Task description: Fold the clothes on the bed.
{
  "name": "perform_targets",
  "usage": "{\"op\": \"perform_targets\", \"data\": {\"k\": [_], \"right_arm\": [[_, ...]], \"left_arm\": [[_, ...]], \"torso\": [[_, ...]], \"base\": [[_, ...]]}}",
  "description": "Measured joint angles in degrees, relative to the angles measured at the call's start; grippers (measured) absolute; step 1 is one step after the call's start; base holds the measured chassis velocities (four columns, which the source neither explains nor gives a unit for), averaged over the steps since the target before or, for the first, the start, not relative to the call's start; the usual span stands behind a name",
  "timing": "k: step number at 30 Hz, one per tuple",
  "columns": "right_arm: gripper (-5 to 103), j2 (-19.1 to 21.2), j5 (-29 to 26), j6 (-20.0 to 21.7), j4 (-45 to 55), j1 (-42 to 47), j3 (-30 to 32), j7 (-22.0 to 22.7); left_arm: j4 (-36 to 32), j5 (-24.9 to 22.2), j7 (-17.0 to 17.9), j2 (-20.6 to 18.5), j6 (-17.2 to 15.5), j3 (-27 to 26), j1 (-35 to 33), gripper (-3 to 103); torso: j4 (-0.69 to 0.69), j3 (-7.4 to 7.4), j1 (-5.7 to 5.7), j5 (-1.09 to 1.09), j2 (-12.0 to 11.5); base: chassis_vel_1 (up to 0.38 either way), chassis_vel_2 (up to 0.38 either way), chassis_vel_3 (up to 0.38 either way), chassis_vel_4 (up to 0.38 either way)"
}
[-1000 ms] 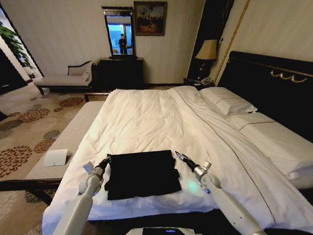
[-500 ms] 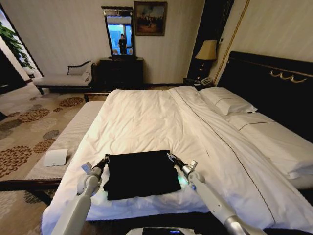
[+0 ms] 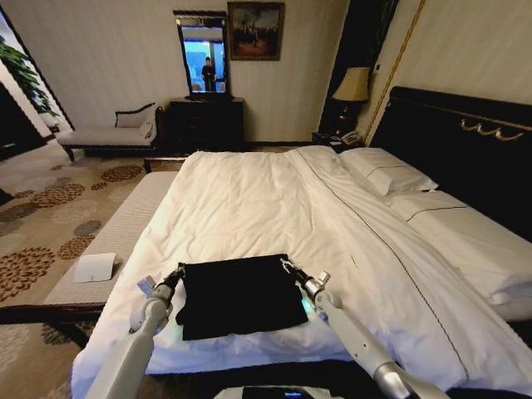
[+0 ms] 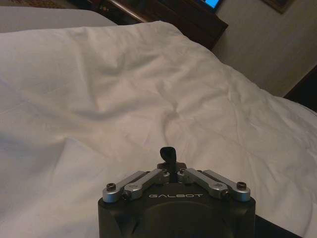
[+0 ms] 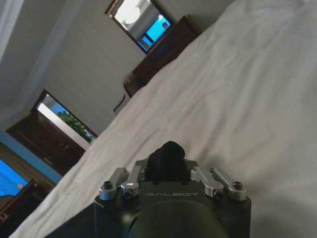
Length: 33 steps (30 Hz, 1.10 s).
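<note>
**Black shirt held at the far left corner, right gripper closing at the far right, on the bed**

The bed (image 3: 249, 208) has white bedding, pillows (image 3: 386, 170) at the right and a dark headboard (image 3: 465, 141) with gold ornament behind them. The room is papered pale; the floor has a patterned carpet (image 3: 41, 224).

Against the far wall stand a dark dresser (image 3: 206, 123) with a mirror (image 3: 202, 56), a framed picture (image 3: 255, 31) and a pale chaise (image 3: 108, 133). A lamp (image 3: 352, 86) stands beside the headboard. A long padded bench (image 3: 116, 237) runs along the bed's left side, with a white card (image 3: 94, 268) lying on it. Nothing lies between the grippers and the shirt.

The shirt (image 3: 241, 295) lies folded in a rough rectangle on the bed's near edge, its long axis running left to right across the head view. The left gripper (image 3: 177, 273) is at its far left corner, the right gripper (image 3: 288, 268) at its far right corner. In the left wrist view the fingers are closed on a pinch of black cloth; in the right (image 5: 167, 157) they are still closing around it.
</note>
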<state>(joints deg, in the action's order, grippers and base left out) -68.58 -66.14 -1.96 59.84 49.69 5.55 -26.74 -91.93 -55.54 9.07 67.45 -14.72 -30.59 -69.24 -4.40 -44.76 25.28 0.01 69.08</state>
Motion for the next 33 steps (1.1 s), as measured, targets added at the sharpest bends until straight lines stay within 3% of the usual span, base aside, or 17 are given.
{"op": "perform_targets", "data": {"k": [2, 6, 8, 11, 25, 29, 33], "right_arm": [[36, 0.13, -0.34, -0.39, 0.56, 0.35, 0.24, -0.25], [14, 1.05, -2.49, -1.94, 4.65, 2.11, 1.57, -0.93], [14, 1.38, -2.70, -2.17, 5.62, 2.50, 1.82, -1.11], [1, 2.63, -3.20, -2.72, 9.15, 4.17, 2.72, -1.53], [0, 8.07, -7.18, -5.01, 23.05, 9.28, 7.40, -0.19], [0, 13.12, -10.50, -6.16, 35.13, 11.54, 10.34, 2.22], [0, 14.85, -11.64, -6.37, 41.96, 13.23, 12.69, 3.79]], "left_arm": [[-0.25, 0.00, 0.05, 0.02, 0.00, 0.03, -0.04, 1], [-1.60, -0.11, 0.22, -0.01, 0.01, 0.07, -0.41, 1], [-1.87, -0.15, 0.22, -0.04, 0.01, 0.07, -0.52, 1], [-2.89, -0.24, 0.22, -0.10, 0.11, -0.09, -0.94, 1], [-9.18, -2.70, 0.78, -0.74, 1.06, -3.77, -2.51, 1], [-18.51, -7.12, 0.78, -3.64, 1.32, -7.31, -3.07, 1], [-23.65, -9.25, 0.76, -5.04, 1.33, -9.58, -3.96, 1]], "torso": [[0.00, 0.00, 0.00, 0.00, 0.00], [-0.01, 0.00, 0.00, -0.01, 0.00], [0.00, 0.00, 0.00, -0.01, 0.00], [-0.01, 0.00, 0.00, -0.01, 0.00], [0.00, 0.00, 0.00, -0.02, 0.00], [-0.02, 0.00, 0.00, -0.01, 0.00], [-0.01, 0.01, 0.00, 0.00, 0.01]], "base": [[0.000, 0.000, 0.000, 0.000], [0.000, 0.000, 0.000, 0.000], [0.000, 0.000, 0.000, 0.000], [0.000, 0.000, 0.000, 0.000], [0.000, 0.000, 0.000, 0.000], [0.000, 0.000, 0.000, 0.000], [0.000, 0.000, 0.000, 0.000]]}}
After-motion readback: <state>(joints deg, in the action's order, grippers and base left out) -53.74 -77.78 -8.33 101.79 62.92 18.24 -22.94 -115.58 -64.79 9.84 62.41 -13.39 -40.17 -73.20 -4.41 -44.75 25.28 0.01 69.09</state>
